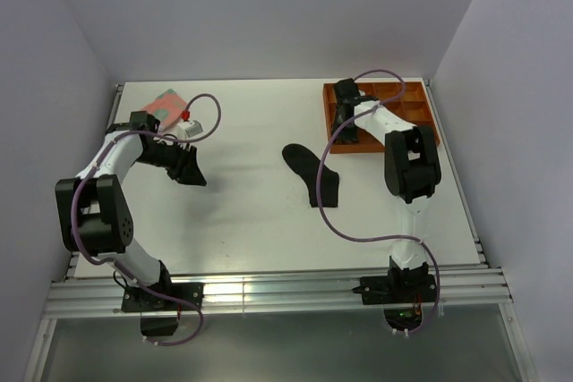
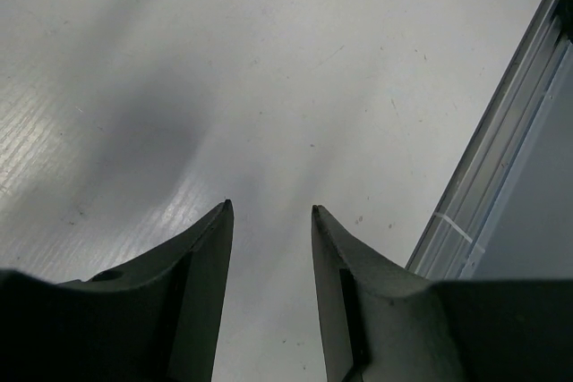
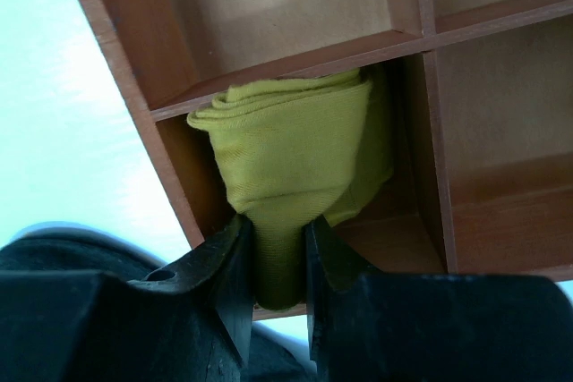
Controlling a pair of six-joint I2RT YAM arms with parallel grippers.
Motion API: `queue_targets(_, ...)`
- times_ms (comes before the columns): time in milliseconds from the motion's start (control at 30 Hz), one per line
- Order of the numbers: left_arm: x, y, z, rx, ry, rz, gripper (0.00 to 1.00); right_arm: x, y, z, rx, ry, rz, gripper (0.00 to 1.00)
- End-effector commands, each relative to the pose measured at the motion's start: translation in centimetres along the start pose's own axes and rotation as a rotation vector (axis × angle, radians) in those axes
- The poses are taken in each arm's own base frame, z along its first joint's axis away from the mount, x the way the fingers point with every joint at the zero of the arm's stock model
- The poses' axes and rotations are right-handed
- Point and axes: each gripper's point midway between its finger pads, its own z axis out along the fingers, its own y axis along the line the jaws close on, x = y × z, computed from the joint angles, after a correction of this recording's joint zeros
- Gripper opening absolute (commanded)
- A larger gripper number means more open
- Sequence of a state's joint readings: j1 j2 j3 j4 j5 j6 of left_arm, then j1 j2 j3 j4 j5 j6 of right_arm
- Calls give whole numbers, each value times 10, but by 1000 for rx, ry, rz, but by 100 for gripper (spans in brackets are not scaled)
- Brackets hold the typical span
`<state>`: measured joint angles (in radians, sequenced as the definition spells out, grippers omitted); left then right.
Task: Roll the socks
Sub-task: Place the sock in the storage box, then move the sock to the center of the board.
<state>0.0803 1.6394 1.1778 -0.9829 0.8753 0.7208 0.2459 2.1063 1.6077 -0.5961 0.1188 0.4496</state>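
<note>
My right gripper is shut on the folded mustard-yellow sock, which sits in a compartment of the orange tray. In the top view that gripper is over the tray's near-left part. The black sock lies flat at mid table. The pink sock with green patches lies at the far left. My left gripper is open and empty over bare table, between the pink and black socks; in the left wrist view its jaws stand apart with nothing between them.
The table's metal rail runs to the right in the left wrist view. The small white and red part beside the pink sock is on my left arm's wrist. White walls close in on the left, right and back.
</note>
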Motion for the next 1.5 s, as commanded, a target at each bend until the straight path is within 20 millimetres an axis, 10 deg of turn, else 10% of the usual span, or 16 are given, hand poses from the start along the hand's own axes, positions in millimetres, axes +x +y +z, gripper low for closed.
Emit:
queue_targets(0,-19,-10,-14,-12,-49,54,46,35,-26,4,116,145,-5,24)
queue_targets(467,-24,-15,-20,-24,-55,72,46,30,-28,-5,128,144,-24,51)
queue_targets(1300,-29,-9,-15,-17,-65,79,49,-24,-9,-83,6,-101,9,54)
queue_targets(1467,-32,-14,-16,-28,-83,90,49,-2,0,-111,-2,-155,-38,48)
